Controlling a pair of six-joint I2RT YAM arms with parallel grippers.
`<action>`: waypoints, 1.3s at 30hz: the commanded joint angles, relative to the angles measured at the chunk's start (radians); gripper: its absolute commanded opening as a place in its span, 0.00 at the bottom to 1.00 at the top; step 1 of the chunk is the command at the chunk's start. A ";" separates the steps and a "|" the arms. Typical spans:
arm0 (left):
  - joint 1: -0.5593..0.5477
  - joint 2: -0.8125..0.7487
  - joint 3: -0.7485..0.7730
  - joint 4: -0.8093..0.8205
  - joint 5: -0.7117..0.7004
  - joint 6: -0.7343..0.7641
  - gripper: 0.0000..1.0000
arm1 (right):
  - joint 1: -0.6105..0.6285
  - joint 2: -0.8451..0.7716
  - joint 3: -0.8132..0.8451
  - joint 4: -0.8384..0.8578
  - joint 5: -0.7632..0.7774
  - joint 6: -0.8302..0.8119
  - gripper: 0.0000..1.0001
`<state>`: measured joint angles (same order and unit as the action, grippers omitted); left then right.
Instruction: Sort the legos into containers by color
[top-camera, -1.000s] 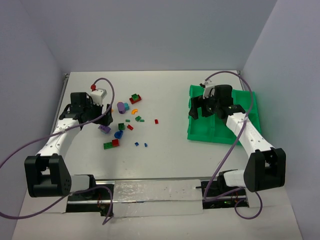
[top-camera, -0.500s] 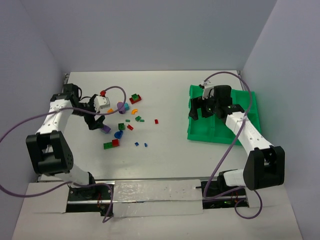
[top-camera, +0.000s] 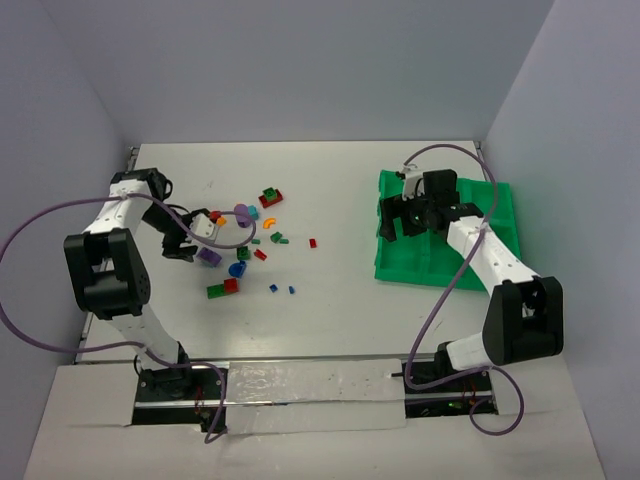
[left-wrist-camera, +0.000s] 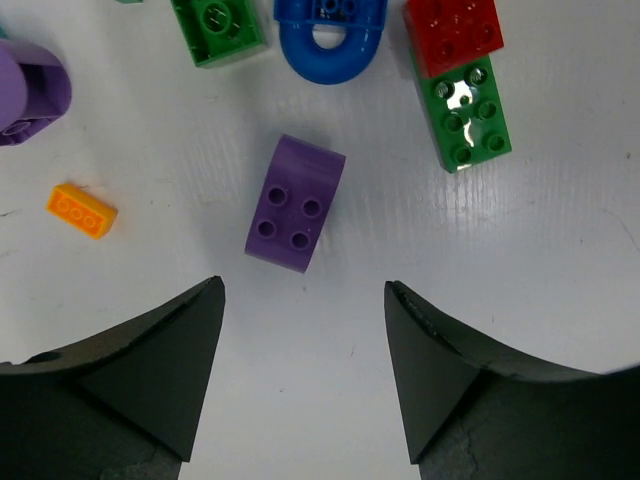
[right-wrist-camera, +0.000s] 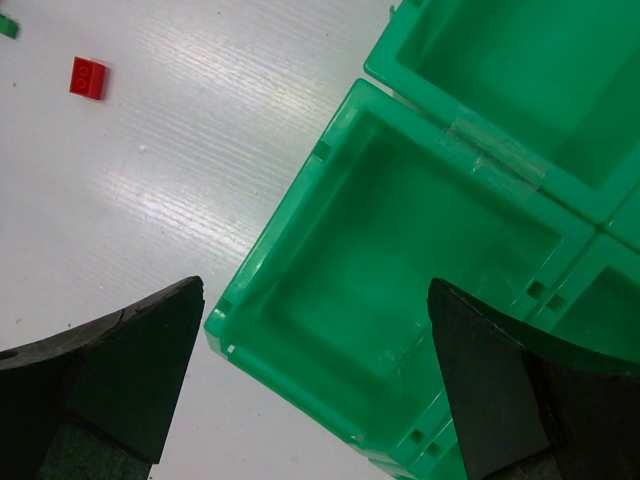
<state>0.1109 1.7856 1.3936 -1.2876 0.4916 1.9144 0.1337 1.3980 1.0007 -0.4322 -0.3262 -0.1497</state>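
My left jaws stand apart and hold nothing. A purple brick (left-wrist-camera: 295, 203) lies flat on the desk (top-camera: 340, 300) just in front of them. More legos (top-camera: 243, 253) lie around it, toward the left edge. My right jaws are wide open over a corner box of the green tray (right-wrist-camera: 285, 205), near the right edge.
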 joint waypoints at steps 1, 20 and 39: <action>-0.018 0.034 0.017 -0.058 -0.024 0.225 0.72 | 0.009 0.034 0.065 -0.008 0.018 0.001 1.00; -0.088 0.021 -0.082 0.160 -0.031 0.215 0.69 | 0.009 0.039 0.056 -0.010 0.033 -0.011 1.00; -0.103 -0.020 -0.202 0.194 -0.052 0.249 0.55 | 0.010 0.044 0.061 -0.014 0.026 -0.016 1.00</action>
<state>0.0128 1.8133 1.1959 -1.1074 0.4225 1.9728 0.1352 1.4445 1.0294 -0.4431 -0.3000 -0.1555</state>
